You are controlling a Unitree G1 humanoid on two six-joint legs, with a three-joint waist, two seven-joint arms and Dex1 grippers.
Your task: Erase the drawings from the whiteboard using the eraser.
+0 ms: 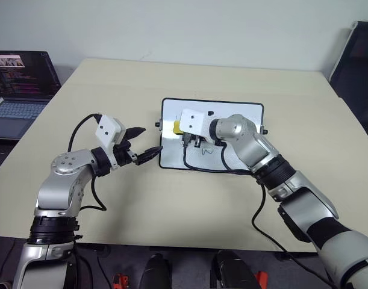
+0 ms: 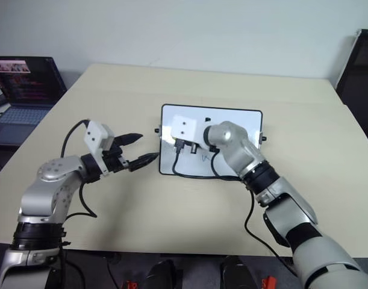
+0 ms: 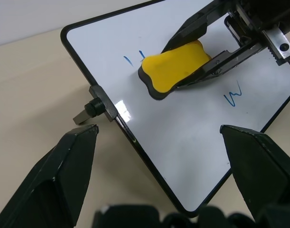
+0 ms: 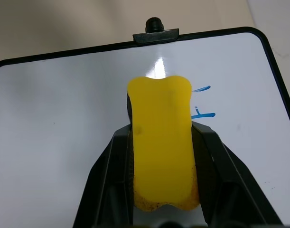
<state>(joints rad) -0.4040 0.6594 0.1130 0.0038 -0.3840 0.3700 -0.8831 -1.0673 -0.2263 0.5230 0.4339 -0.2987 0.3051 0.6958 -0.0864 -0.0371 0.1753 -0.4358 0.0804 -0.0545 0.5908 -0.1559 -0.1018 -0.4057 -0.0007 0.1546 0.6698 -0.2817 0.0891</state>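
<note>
Drawings (image 3: 232, 94) (two visible), one eraser (image 3: 175, 67)

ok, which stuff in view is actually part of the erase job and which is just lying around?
Part of the job:
- whiteboard
- eraser, clamped in the right hand
- blue drawings: a "W", strokes beside the eraser
- left hand, open by the board's edge

Lying about:
- laptop, open at the far left
- dark chair at the far right
</note>
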